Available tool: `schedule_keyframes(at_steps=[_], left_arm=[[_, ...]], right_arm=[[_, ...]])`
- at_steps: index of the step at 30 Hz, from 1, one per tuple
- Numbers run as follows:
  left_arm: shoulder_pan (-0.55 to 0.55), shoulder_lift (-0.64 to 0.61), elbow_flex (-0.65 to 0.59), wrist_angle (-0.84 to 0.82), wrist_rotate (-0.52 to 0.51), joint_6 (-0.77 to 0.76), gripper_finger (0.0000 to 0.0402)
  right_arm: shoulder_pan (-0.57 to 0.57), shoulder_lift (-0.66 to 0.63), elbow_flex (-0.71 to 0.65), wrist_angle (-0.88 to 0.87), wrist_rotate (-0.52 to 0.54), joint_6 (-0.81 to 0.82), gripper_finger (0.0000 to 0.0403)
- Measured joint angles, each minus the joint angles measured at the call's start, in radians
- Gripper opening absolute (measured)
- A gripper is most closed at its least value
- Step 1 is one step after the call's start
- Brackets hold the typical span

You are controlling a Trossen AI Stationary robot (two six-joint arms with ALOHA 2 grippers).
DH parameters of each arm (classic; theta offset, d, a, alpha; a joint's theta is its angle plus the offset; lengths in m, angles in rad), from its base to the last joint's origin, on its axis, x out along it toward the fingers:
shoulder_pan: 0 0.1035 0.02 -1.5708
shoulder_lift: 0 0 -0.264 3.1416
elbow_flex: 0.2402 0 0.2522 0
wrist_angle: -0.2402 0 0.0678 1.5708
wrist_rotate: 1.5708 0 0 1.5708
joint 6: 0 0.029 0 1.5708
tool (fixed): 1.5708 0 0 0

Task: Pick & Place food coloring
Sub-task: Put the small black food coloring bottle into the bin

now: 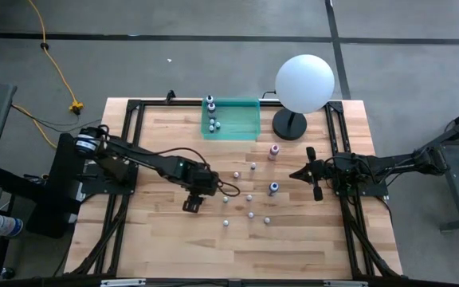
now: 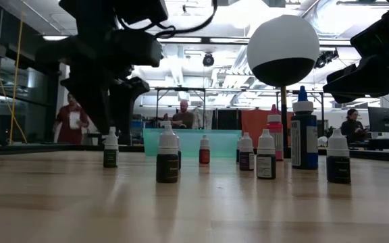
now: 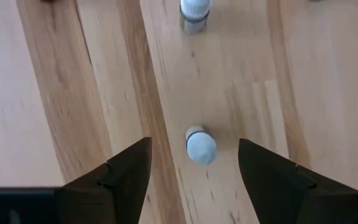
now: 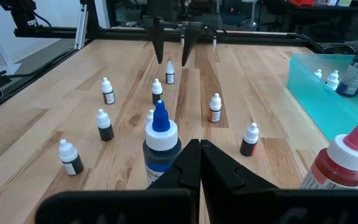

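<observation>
Several tiny food coloring bottles [image 1: 249, 198] stand upright on the wooden table, with a larger blue-capped one [image 1: 273, 189] and a pink one [image 1: 273, 151] among them. My left gripper [image 1: 191, 205] is open and points down. Its fingers stand on either side of one small white-capped bottle [image 3: 201, 146] without touching it. The right wrist view shows the same bottle [image 4: 169, 73] under that gripper [image 4: 171, 59]. My right gripper [image 4: 199, 155] is shut, level above the table's right side, just right of the blue-capped bottle [image 4: 160, 140].
A translucent teal tray [image 1: 241, 119] sits at the table's far edge and holds a few bottles [image 1: 211, 105]. The white globe lamp [image 1: 304, 84] stands to its right on a black base. People show in the room beyond the table. Bare wood lies along the near edge.
</observation>
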Motion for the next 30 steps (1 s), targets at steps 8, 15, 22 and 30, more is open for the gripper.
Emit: schedule_keyframes(at_steps=[8, 15, 22, 30], left_arm=[[0.000, 0.033, 0.003, 0.000, 0.021, 0.001, 0.0232], [0.000, 0.033, 0.003, 0.000, 0.021, -0.007, 0.0197], [0.000, 0.033, 0.003, 0.001, 0.023, -0.029, 0.0133], [0.000, 0.033, 0.003, 0.007, 0.023, -0.031, 0.0111]], right_arm=[[0.000, 0.000, 0.000, 0.000, 0.000, 0.000, 0.0000], [0.000, 0.000, 0.000, 0.002, 0.000, 0.000, 0.0000], [0.000, 0.000, 0.000, 0.002, 0.000, 0.000, 0.0000], [0.000, 0.000, 0.000, 0.002, 0.000, 0.000, 0.0000]])
